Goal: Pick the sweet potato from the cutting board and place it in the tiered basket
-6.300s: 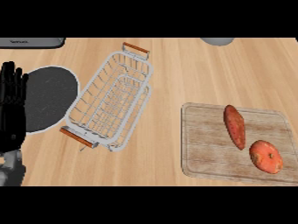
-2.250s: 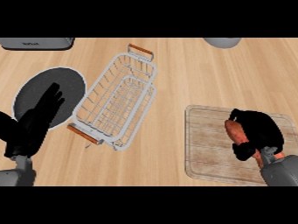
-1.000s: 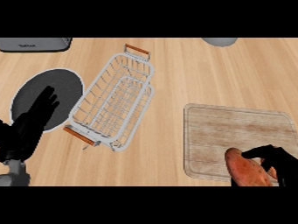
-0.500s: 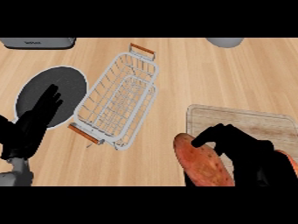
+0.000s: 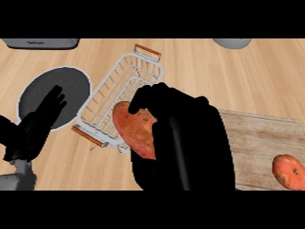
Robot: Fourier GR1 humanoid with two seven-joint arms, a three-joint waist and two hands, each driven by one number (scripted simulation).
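Half done: sweet potato off cutting board, clamped in right robot hand, held beside tiered basket rim. Left: lowering into basket, release. Left robot hand open, resting. Round red item on board.

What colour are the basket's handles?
Orange-brown, on the white wire basket, seen in the head view.

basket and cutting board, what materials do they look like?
Basket: likely white-coated metal wire, given its thin open grid; the orange-brown handles could be wood or plastic. Cutting board: looks like pale, matte wood, with grain streaks across planks.
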